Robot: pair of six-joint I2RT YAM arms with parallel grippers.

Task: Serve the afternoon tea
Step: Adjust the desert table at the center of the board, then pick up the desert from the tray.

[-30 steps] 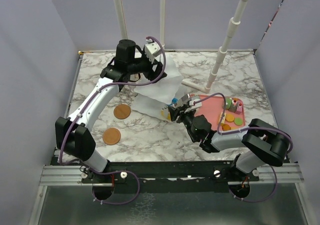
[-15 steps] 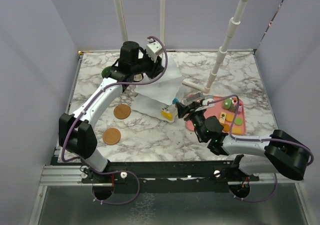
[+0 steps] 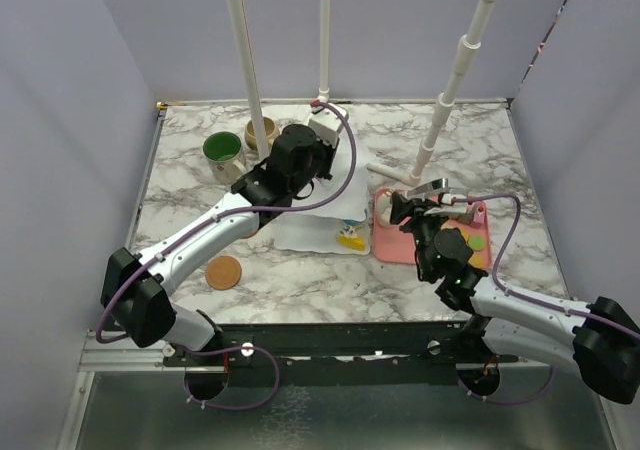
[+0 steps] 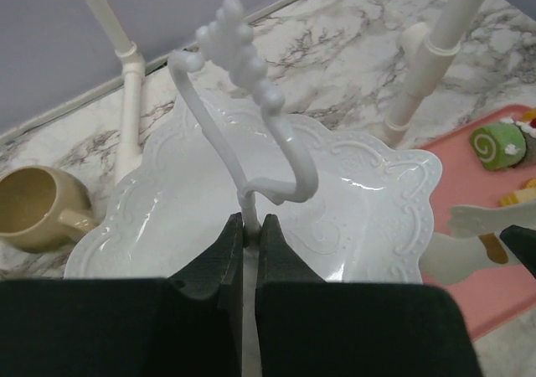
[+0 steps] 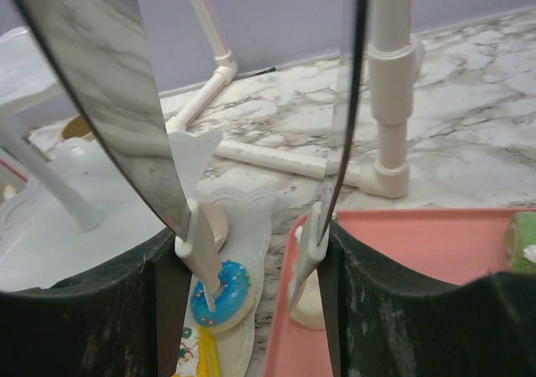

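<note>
Plates of the stand (image 4: 360, 184) lie mostly hidden under the left arm (image 3: 210, 232) from above; only corners show in the middle of the table (image 3: 310, 275). They are white, square, wavy-edged, under a looped beaded handle (image 4: 251, 67). The left claw (image 4: 249, 226) is clamped on its thin stem. The right claw (image 5: 255, 247), fingers (image 5: 201, 243) apart, straddles the lower rim and pink tray (image 5: 419, 243) at 3 o'clock, partly covering it. A green-lined mug (image 3: 222, 150) and beige mug (image 3: 262, 132) stand at 10 o'clock, a coaster (image 3: 224, 271) at 7.

Bright, even overhead light with soft shadows; wrist views blur close up, sharper beyond.
</note>
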